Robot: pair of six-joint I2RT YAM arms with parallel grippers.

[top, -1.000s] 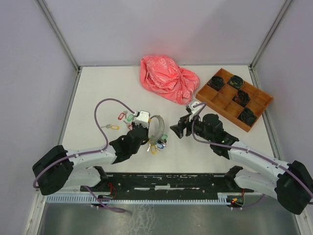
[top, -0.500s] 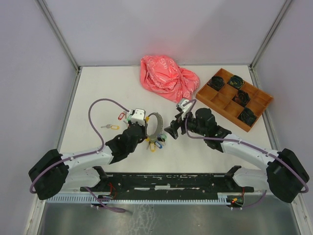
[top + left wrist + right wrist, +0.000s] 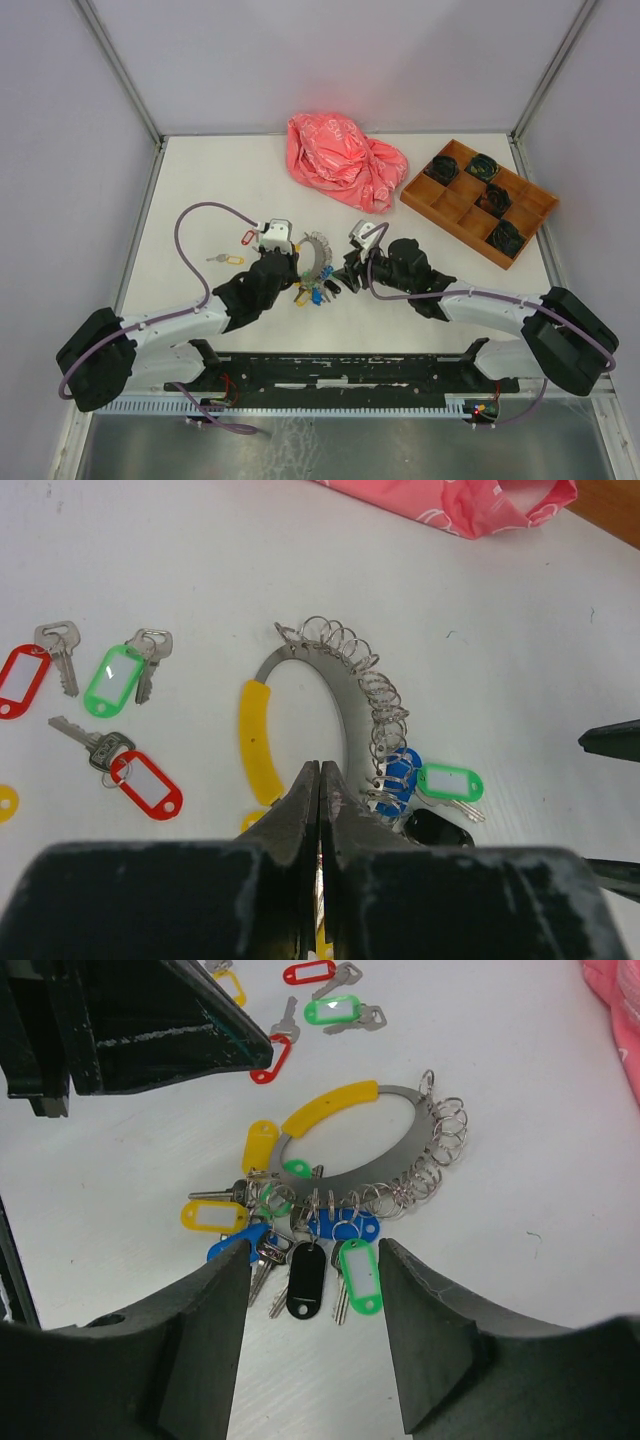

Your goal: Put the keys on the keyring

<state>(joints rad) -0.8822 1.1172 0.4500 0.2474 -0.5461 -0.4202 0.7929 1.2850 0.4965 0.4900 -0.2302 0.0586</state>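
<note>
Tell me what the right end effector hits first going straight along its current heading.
The right end effector likely meets the black-tagged key and green-tagged key between its open fingers, with the keyring beyond; clearance above them unclear.

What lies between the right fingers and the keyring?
Right wrist view: tagged keys strung on the keyring fill that stretch. A black tag, a green tag and a blue tag lie just ahead of the open right fingers.

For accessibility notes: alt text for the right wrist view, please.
The open right end effector hovers over a silver keyring with a yellow sleeve on the white table, tagged keys bunched on its near side. Loose red- and green-tagged keys lie beyond, near the left end effector.
</note>
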